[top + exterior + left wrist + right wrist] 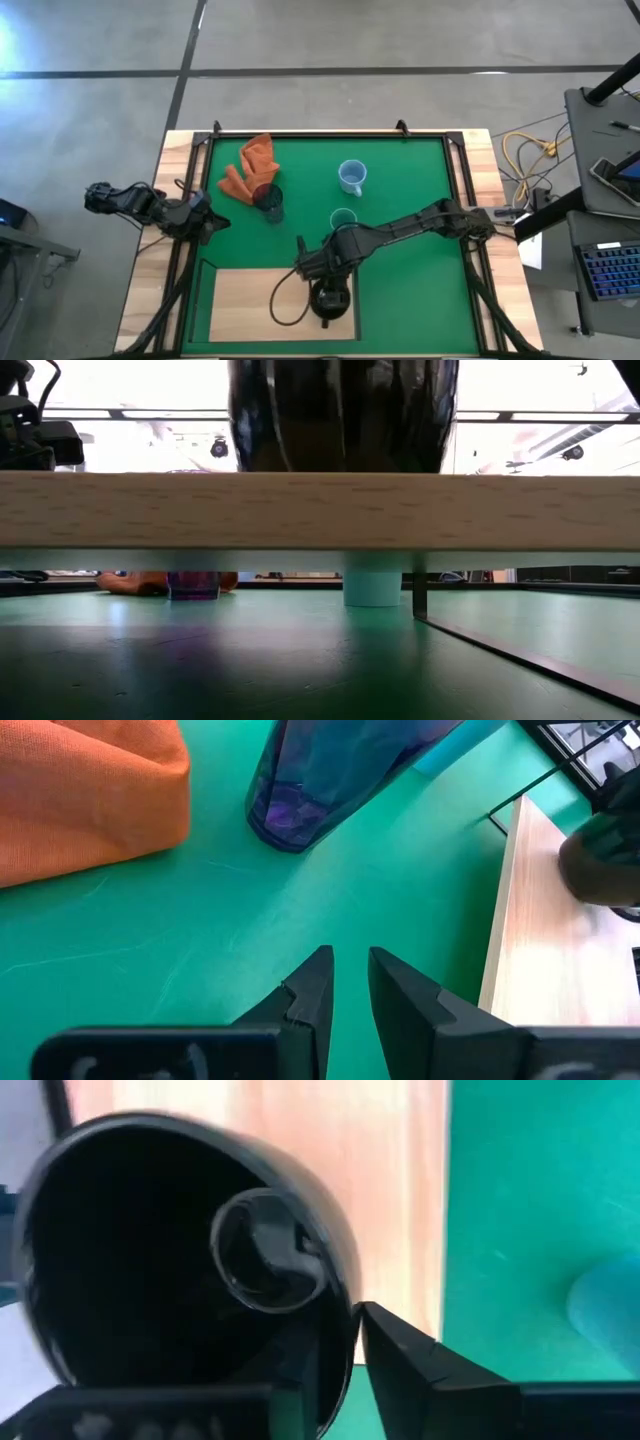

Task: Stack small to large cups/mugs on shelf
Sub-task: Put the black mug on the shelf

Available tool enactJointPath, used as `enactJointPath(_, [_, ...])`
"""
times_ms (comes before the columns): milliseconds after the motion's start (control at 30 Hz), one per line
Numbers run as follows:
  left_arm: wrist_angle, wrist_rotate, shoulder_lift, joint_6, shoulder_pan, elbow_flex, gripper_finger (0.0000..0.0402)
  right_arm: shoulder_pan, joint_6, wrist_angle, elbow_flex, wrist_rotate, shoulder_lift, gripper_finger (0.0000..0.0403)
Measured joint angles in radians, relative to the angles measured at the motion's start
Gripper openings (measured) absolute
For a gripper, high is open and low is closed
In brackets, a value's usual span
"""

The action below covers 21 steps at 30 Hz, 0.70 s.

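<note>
Green mat: orange cloth, 3 cups, shelf w/ black mug.

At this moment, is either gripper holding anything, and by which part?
The right gripper straddles the black mug's rim wall on the wooden shelf, one finger inside, one outside; whether it grips cannot be told. The left gripper holds nothing.

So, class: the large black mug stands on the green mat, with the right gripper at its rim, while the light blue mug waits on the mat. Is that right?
Not quite. The large black mug stands on the flat light wooden board, not the green mat; the high view shows this. The right gripper is at its rim, and the light blue mug does wait on the mat.
</note>
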Motion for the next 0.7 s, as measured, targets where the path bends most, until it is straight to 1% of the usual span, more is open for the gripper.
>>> enactJointPath(167, [0.0, 0.0, 0.0, 0.0, 0.0, 0.0, 0.0052, 0.007, -0.002, 0.005, 0.0, -0.011, -0.001, 0.0116])
enactJointPath(300, [0.0, 0.0, 0.0, 0.0, 0.0, 0.0, 0.0052, 0.004, -0.02, 0.006, 0.001, 0.004, -0.002, 0.0137])
enactJointPath(433, [0.0, 0.0, 0.0, 0.0, 0.0, 0.0, 0.0052, -0.003, -0.08, 0.004, 0.006, 0.093, -0.041, 0.0147])
enactJointPath(533, [0.0, 0.0, 0.0, 0.0, 0.0, 0.0, 0.0052, -0.019, -0.135, 0.015, 0.042, 0.166, -0.094, 0.015])
enactJointPath(700, [0.0, 0.0, 0.0, 0.0, 0.0, 0.0, 0.0052, -0.071, -0.178, 0.082, 0.14, 0.191, -0.196, 0.015])
